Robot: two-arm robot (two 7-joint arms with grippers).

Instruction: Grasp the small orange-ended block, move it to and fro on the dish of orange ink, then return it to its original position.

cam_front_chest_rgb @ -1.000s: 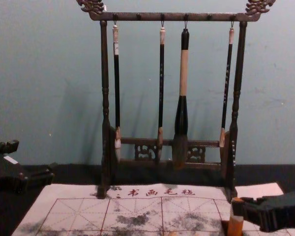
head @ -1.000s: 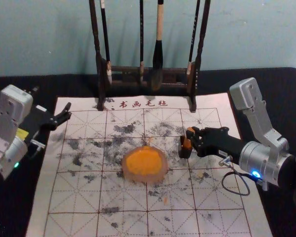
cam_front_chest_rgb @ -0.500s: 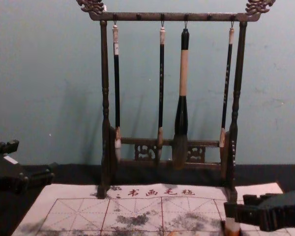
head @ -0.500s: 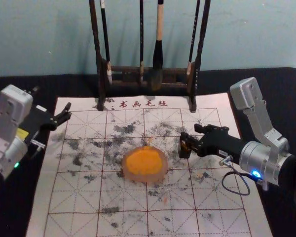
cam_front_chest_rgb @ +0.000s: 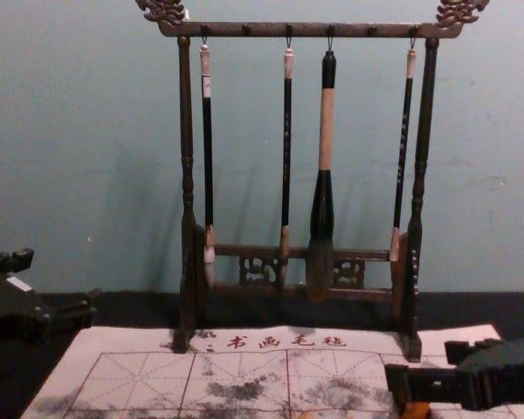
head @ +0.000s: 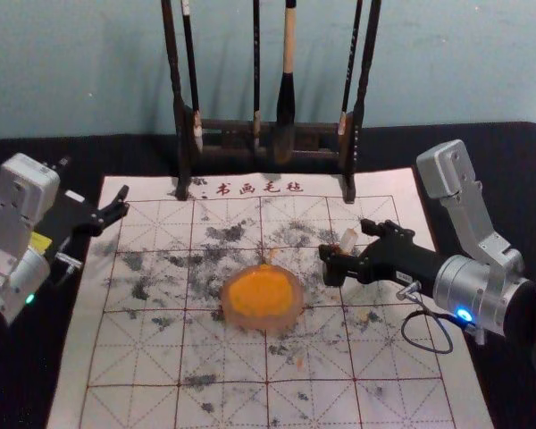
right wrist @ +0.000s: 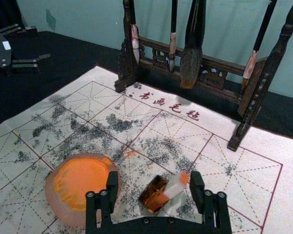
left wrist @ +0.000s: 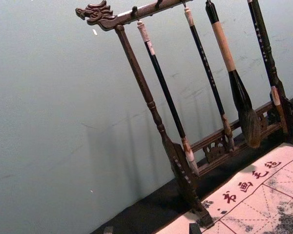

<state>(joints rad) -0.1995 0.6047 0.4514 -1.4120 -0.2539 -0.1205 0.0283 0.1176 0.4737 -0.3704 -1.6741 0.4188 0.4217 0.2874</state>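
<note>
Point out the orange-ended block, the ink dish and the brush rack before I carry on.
Orange-ended block (right wrist: 174, 188): right wrist view, on its pale side, below the orange end.
Ink dish (head: 262, 323): head view, on its near rim.
Brush rack (cam_front_chest_rgb: 266, 30): chest view, on its top bar.

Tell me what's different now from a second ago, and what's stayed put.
The right end effector has spread its fingers and let go of the block, which was upright and now leans toward the robot's right at the small dark holder. The orange ink dish, brush rack and left end effector look unchanged.
</note>
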